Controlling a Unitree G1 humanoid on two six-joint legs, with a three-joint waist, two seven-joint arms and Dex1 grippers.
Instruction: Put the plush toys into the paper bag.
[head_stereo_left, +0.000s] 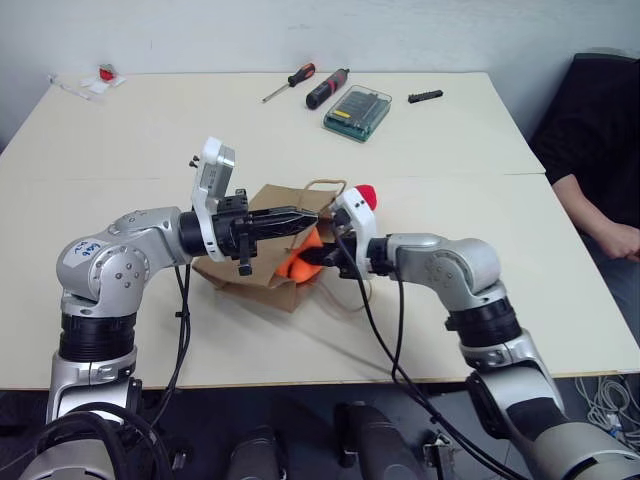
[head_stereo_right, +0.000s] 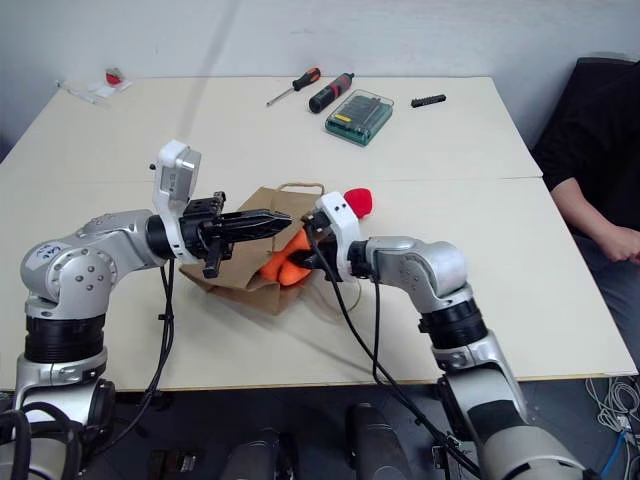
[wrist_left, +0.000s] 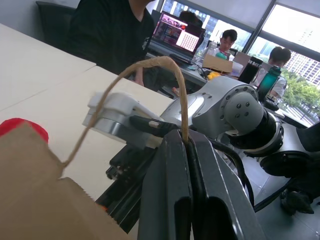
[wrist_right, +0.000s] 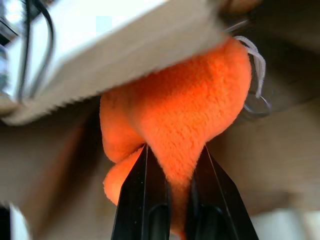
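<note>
pinching one orange plush toy (wrist_right: 185, 125) at the paper bag (head_stereo_left: 262, 262) mouth, right gripper (wrist_right: 170, 165), left gripper (wrist_left: 186, 150) clenched on one cord handle (wrist_left: 150, 67), one red plush toy (head_stereo_left: 367, 193) behind the bag, no readable writing

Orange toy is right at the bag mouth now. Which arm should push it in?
Right. The right gripper is already shut on the orange plush toy at the paper bag mouth. The left gripper is shut on the bag handle, holding the bag open, so it should probably stay.
</note>
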